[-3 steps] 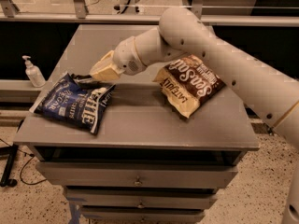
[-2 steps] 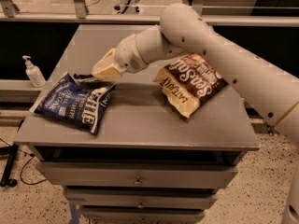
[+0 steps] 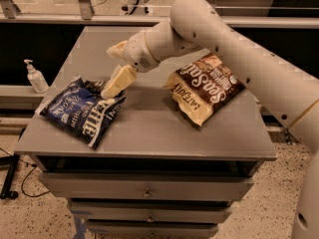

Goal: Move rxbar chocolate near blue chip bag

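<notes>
The blue chip bag point(image 3: 79, 109) lies crinkled at the left front of the grey cabinet top point(image 3: 149, 128). The rxbar chocolate point(image 3: 93, 85) shows as a small dark bar at the bag's upper edge, touching it. My gripper point(image 3: 107, 72) hovers just right of the bar, open. Its lower finger point(image 3: 117, 81) points down at the bag's top corner, and the upper finger point(image 3: 117, 49) is spread well away. Nothing is between them.
A larger brown-and-cream "Sea Salt" bag point(image 3: 204, 87) lies at the right of the top, under my arm. A hand-sanitiser pump bottle point(image 3: 36, 77) stands on a ledge to the left. Drawers sit below the front edge.
The fingers, partly open a second ago, have spread further apart. The dark bar stays at the blue bag's upper edge. The arm has shifted only slightly.
</notes>
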